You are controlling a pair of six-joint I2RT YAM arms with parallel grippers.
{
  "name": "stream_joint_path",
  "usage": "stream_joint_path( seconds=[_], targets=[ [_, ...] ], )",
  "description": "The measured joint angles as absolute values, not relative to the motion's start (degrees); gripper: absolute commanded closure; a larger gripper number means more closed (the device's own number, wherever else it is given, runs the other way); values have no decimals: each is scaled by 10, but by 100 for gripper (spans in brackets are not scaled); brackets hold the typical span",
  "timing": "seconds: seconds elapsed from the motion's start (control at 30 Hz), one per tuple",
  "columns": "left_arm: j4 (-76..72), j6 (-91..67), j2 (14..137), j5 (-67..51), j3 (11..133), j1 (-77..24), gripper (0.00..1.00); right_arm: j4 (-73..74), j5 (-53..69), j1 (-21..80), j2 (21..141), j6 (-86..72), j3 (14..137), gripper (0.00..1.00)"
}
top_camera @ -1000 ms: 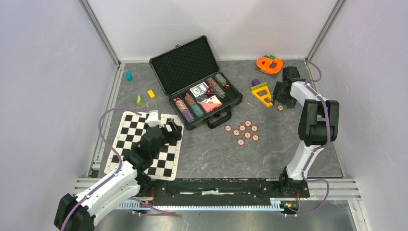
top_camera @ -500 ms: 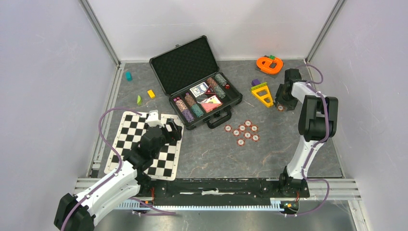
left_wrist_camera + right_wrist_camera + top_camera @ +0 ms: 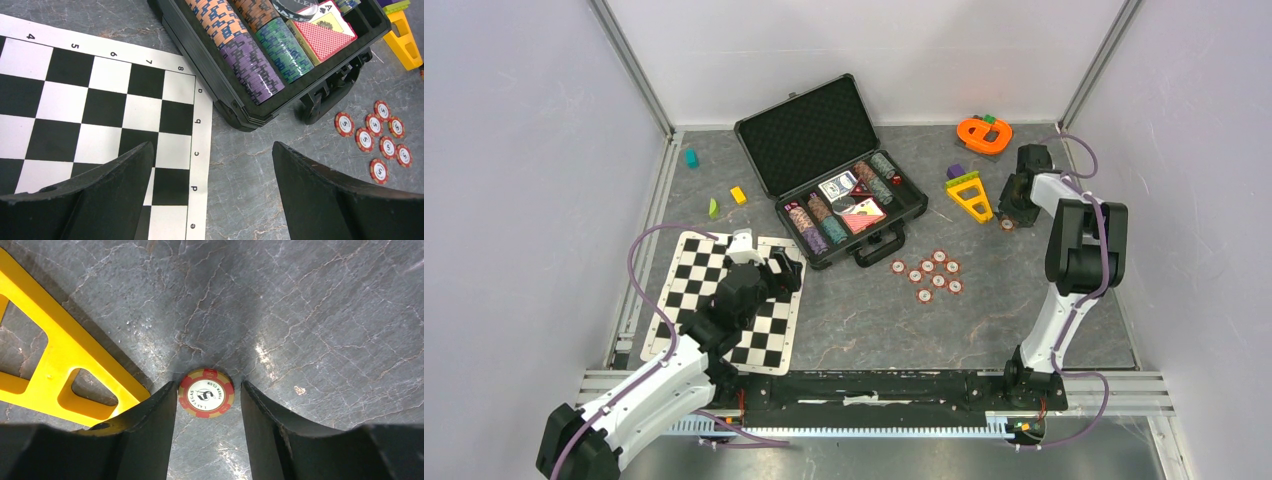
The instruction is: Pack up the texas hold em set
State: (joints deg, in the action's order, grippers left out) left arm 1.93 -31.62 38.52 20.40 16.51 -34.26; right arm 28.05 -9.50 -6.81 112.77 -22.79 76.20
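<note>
The black case [image 3: 767, 150] lies open at the back centre, with chip stacks [image 3: 809, 222] and card decks [image 3: 861, 214] in its tray. Several red-white chips [image 3: 927, 273] lie loose on the table in front of it. One more chip [image 3: 206, 393] lies flat at the far right, beside the yellow toy [image 3: 60, 355]. My right gripper [image 3: 209, 386] is down over that chip and open. Its left finger is at the chip's rim, and a small gap shows on the other side. My left gripper [image 3: 212, 147] hangs wide open and holds nothing, over the edge of the checkered mat [image 3: 75, 100].
An orange toy [image 3: 983, 133] and the yellow toy [image 3: 969, 197] sit at the back right, close to the right arm. Small teal [image 3: 691, 157], yellow [image 3: 738, 195] and green [image 3: 713, 208] blocks lie at the back left. The case handle [image 3: 325, 95] faces the loose chips [image 3: 375, 135].
The right gripper has settled lower over the single chip and its jaws have narrowed around it. The left arm has not moved.
</note>
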Motion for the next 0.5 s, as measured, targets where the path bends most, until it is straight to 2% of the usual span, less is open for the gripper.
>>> stream_joint_path(
  seconds=[0.3,0.5],
  targets=[
    [21,-316,379,204,165,-343,6,257,-87,-69,1113,-233,738,48],
    [29,-316,376,204,165,-343,6,249,-71,-69,1095,-247,715,39]
  ],
)
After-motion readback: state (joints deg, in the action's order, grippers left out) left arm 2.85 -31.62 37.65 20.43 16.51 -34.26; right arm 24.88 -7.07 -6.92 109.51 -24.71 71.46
